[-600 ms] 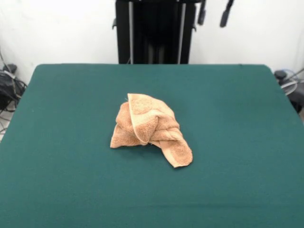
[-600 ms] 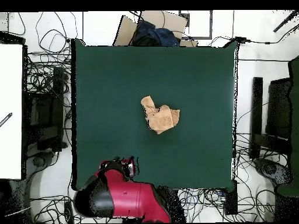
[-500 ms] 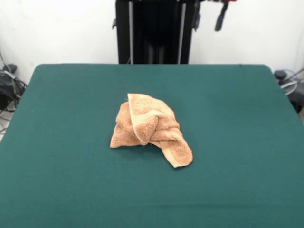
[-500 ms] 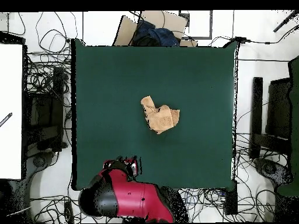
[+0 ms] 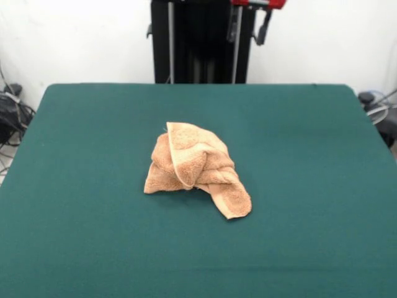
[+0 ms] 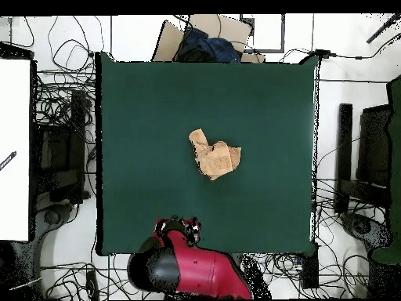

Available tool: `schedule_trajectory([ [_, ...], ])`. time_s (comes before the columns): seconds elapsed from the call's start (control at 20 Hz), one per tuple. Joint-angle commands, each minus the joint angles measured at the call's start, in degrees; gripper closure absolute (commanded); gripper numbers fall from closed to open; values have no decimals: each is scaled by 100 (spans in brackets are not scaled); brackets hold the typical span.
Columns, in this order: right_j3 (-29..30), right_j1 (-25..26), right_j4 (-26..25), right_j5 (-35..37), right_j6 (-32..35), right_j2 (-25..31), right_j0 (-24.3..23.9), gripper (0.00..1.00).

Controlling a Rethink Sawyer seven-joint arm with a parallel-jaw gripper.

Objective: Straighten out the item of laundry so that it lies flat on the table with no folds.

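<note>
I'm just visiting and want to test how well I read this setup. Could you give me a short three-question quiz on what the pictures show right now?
1. True or false: the towel already lies flat, with no folds.
2. Where is the gripper? A) clamped on the towel B) up near the table's far edge, apart from the towel C) resting on the table beside the towel
3. Fill in: the towel sits near the table's ______.

Key
1. False: it is bunched in a crumpled heap.
2. B: in the front view it hangs at the top, clear of the cloth, fingers apart with nothing between them.
3. Middle: the overhead view shows green top all round the towel.
</note>
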Motion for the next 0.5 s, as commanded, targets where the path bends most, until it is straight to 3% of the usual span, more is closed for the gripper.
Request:
schedule_trajectory([
  [0.05,234,387,-164,-85,656,627,-331,0],
  [0.5,-50,557,-229,10,540,691,-450,0],
])
